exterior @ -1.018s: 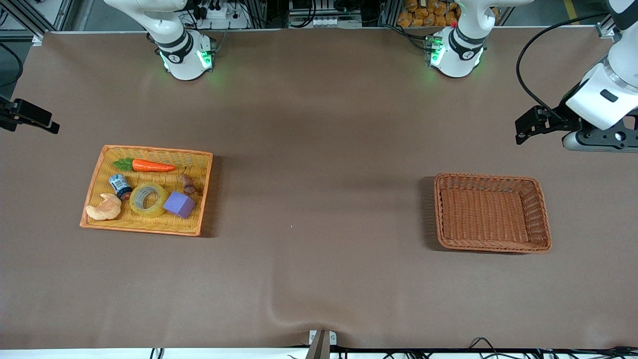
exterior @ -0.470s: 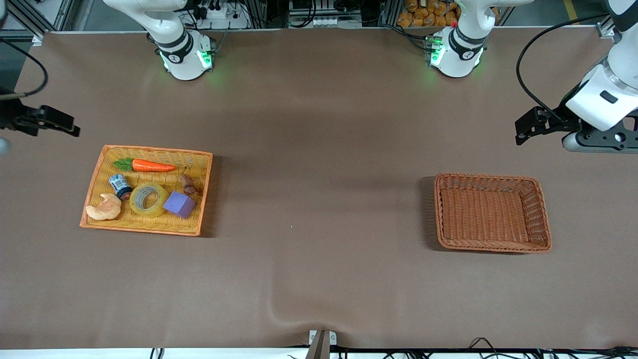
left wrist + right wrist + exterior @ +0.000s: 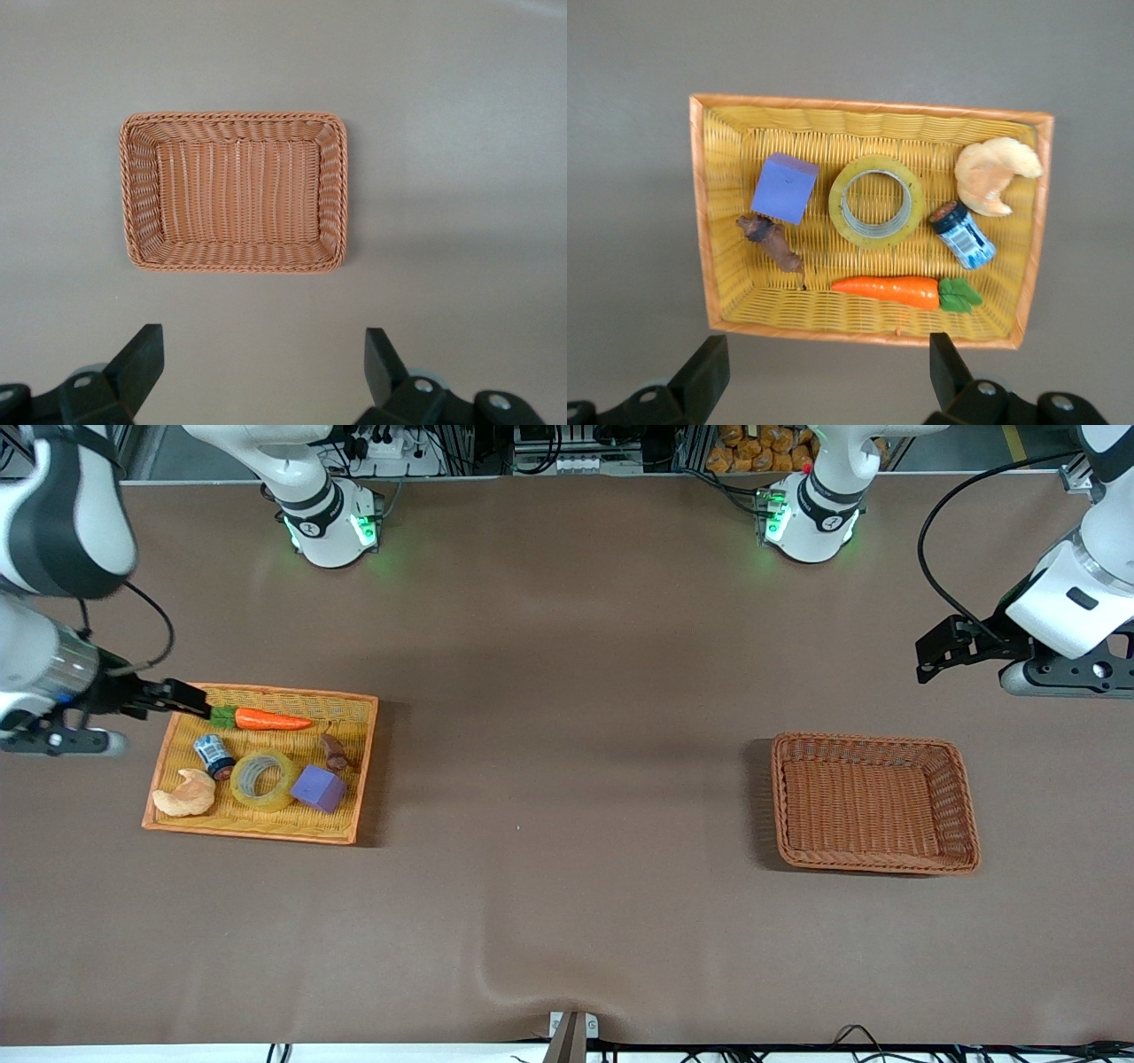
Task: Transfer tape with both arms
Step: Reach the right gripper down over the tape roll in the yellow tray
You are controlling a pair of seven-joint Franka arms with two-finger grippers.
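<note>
The tape [image 3: 264, 780] is a translucent yellow ring lying flat in the yellow tray [image 3: 266, 834], between a blue-and-white can and a purple cube. It also shows in the right wrist view [image 3: 876, 202]. My right gripper [image 3: 197, 705] is open and empty, up in the air over the tray's rim by the carrot's green top; in its wrist view [image 3: 828, 354] the jaws stand wide apart over the rim. My left gripper [image 3: 926, 662] is open and empty, waiting over the table toward the left arm's end, with the brown basket [image 3: 235, 117] showing in its wrist view [image 3: 264, 350].
The tray also holds a carrot [image 3: 270, 720], a can [image 3: 213, 754], a croissant [image 3: 184, 794], a purple cube [image 3: 318, 787] and a small brown piece [image 3: 334, 752]. An empty brown wicker basket [image 3: 873, 739] stands toward the left arm's end.
My right arm has swung in from the table's end, bringing its gripper over the tray's rim. The left arm has barely moved. The tape lies where it was.
</note>
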